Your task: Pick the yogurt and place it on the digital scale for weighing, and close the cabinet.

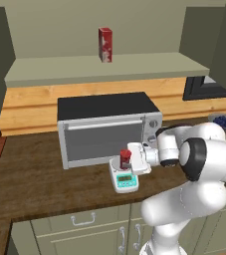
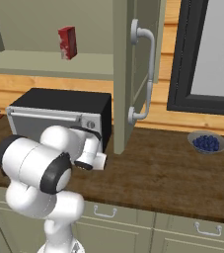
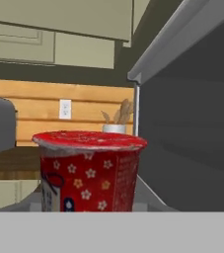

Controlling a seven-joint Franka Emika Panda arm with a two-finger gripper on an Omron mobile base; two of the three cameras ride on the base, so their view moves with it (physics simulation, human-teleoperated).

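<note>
The yogurt (image 1: 125,157), a short red cup with white flowers, stands upright over the round grey plate of the digital scale (image 1: 125,181) in front of the toaster oven. My gripper (image 1: 130,160) reaches in level from the right and is shut on the yogurt. In the hand view the yogurt (image 3: 88,172) sits close at the centre, its base hidden, with my gripper's grey fingers on either side of it. The cabinet (image 1: 104,69) above is open, its doors swung out; one door (image 2: 126,59) with a silver bar handle juts over the counter.
A silver toaster oven (image 1: 107,127) stands right behind the scale. A red-and-white carton (image 1: 105,45) is on the cabinet shelf. A bowl of blueberries (image 2: 207,142) sits on the wooden counter at the right, below a dark window frame (image 2: 180,59).
</note>
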